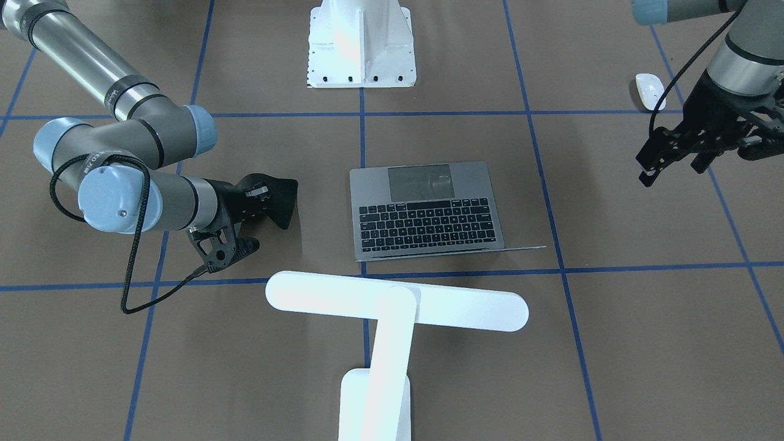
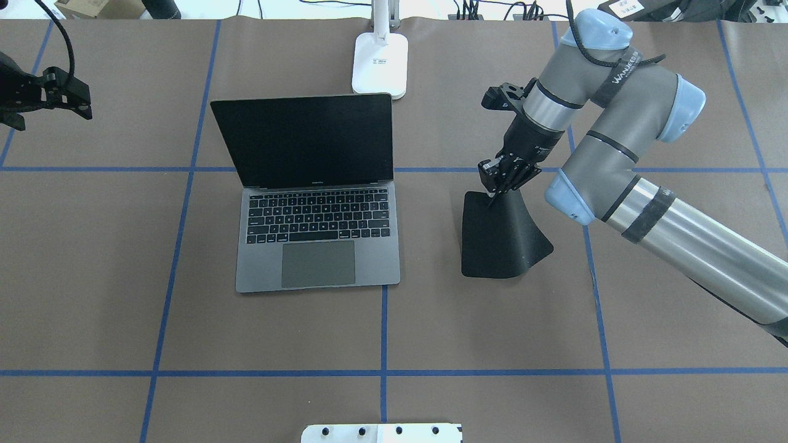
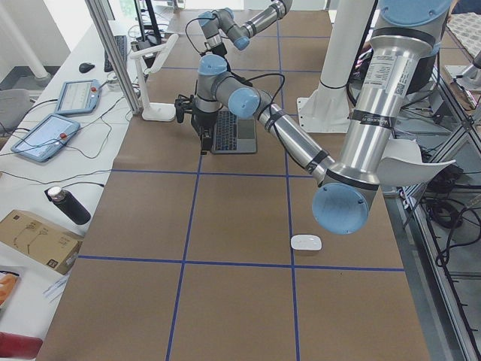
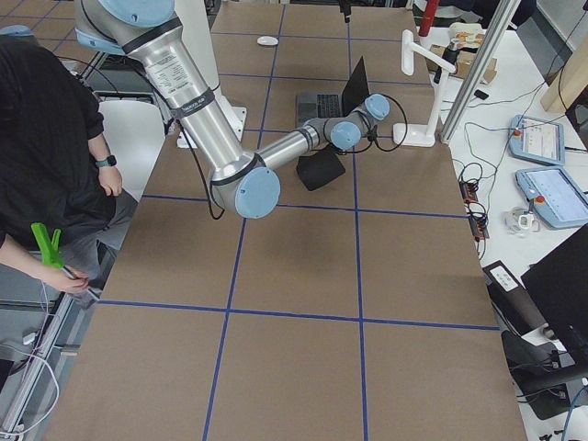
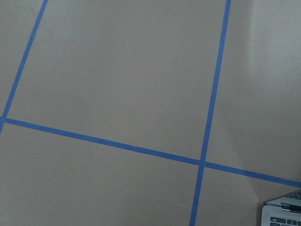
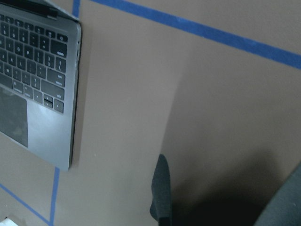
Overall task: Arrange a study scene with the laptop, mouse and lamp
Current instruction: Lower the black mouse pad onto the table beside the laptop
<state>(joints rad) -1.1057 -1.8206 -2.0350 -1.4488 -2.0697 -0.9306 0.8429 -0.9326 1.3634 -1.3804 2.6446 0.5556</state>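
Observation:
The grey laptop (image 2: pixel 317 246) stands open in the middle of the table, its dark screen upright. The white lamp (image 1: pixel 397 300) stands behind it, its bar head beyond the laptop's far edge. The small white mouse (image 1: pixel 648 90) lies on the table far out on my left side, near the robot's edge. My right gripper (image 2: pixel 494 191) is shut on the far edge of a black square mat (image 2: pixel 502 237) and holds that edge up, to the right of the laptop. My left gripper (image 1: pixel 670 171) hangs open and empty above the table, off to the laptop's left and well away from the mouse.
A white ribbed pedestal (image 1: pixel 361 43) stands at the robot's side of the table. Blue tape lines (image 2: pixel 383 332) divide the brown surface into squares. In the exterior right view a person (image 4: pixel 55 165) stands by the table's edge.

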